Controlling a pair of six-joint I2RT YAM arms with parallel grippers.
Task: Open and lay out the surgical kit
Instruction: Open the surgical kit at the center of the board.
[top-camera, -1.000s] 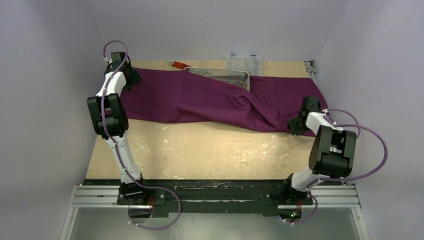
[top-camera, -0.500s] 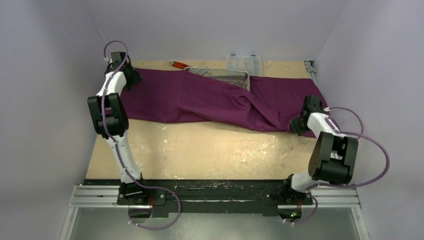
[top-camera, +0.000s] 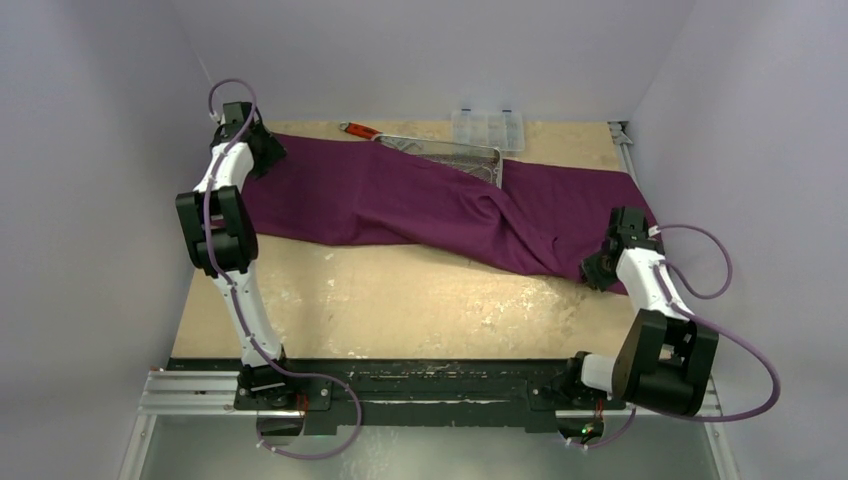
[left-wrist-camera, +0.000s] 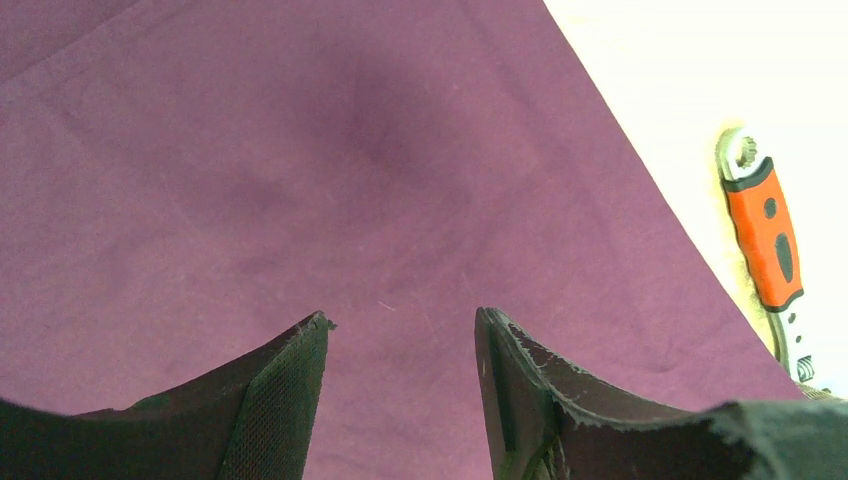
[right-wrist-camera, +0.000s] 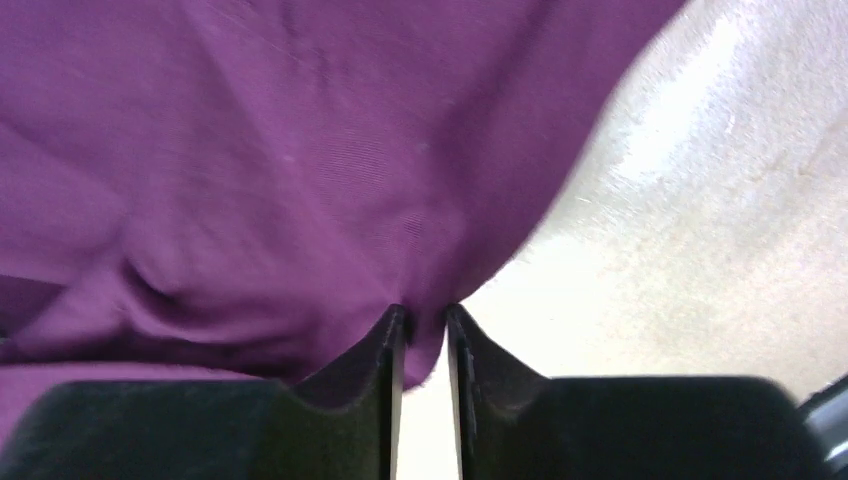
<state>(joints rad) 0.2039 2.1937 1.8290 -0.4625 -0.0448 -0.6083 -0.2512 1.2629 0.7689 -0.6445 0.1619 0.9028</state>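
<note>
Over to the right gripper (right-wrist-camera: 422, 330) first: drawn in narrow, nipping a gathered edge of the purple cloth (top-camera: 400, 195) right between the fingertips (only a thin sliver of a gap there, stuffed with fabric). Bunched and creased just ahead and to the left of those fingers (right-wrist-camera: 370, 370); bare pale table (top-camera: 420, 300) off to their right. A little blurred in the wrist view, so no telling the depth of the bite. Now up to the left gripper (left-wrist-camera: 400, 325): spread to a middling width, gripping nothing, poised over flat cloth. Smooth purple between the two pads and stretching away ahead of them, with a soft dark dimple further out. Cannot say whether touching the fabric or hanging just clear. Off to the right of the left fingers (left-wrist-camera: 280, 390), just beside the cloth's slanting edge, a red-handled wrench (left-wrist-camera: 765, 235) lying on the table. From above: cloth draped in a long band across the far half of the table, running from one gripper to the other, humped in the middle over the near side of the wire-mesh tray (top-camera: 450, 146). Far rim and one corner of that tray peeking out, well away from both sets of fingers, and just beyond it a clear compartment box (top-camera: 487, 128). Contents of the tray too small to make out.
</note>
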